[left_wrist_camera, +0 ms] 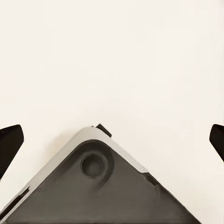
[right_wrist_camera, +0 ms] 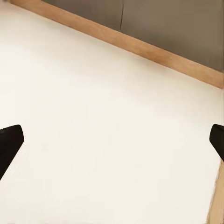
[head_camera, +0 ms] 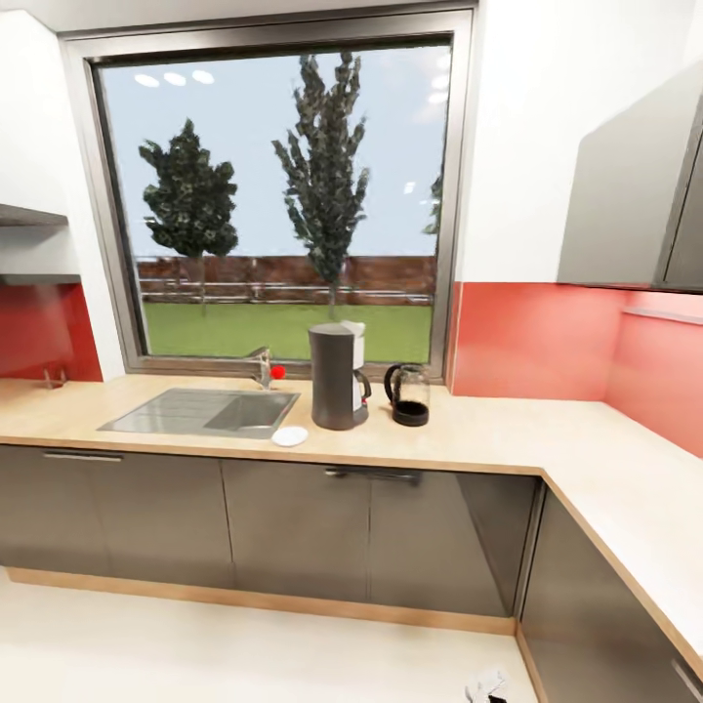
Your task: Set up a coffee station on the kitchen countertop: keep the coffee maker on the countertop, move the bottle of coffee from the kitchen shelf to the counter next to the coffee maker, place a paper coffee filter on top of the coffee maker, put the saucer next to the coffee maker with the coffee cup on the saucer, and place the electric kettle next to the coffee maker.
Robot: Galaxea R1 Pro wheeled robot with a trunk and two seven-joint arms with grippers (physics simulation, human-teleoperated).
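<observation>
The coffee maker (head_camera: 338, 377) stands on the kitchen countertop (head_camera: 508, 434), in front of the window and right of the sink. The electric kettle (head_camera: 409, 394) sits close to its right. A small white saucer (head_camera: 289, 436) lies on the counter at its front left, by the sink's corner, with nothing on it. The bottle of coffee, the coffee cup and the paper coffee filter are out of view. My left gripper (left_wrist_camera: 112, 144) is open over pale floor and a corner of my base. My right gripper (right_wrist_camera: 112, 144) is open over the floor near the cabinet plinth.
A steel sink (head_camera: 200, 411) with a faucet (head_camera: 262, 366) is set in the counter. Dark grey cabinet fronts (head_camera: 293, 527) run below, and the counter turns a corner at the right. Wall shelves (head_camera: 29, 220) hang at the far left, a wall cabinet (head_camera: 635, 195) at the upper right.
</observation>
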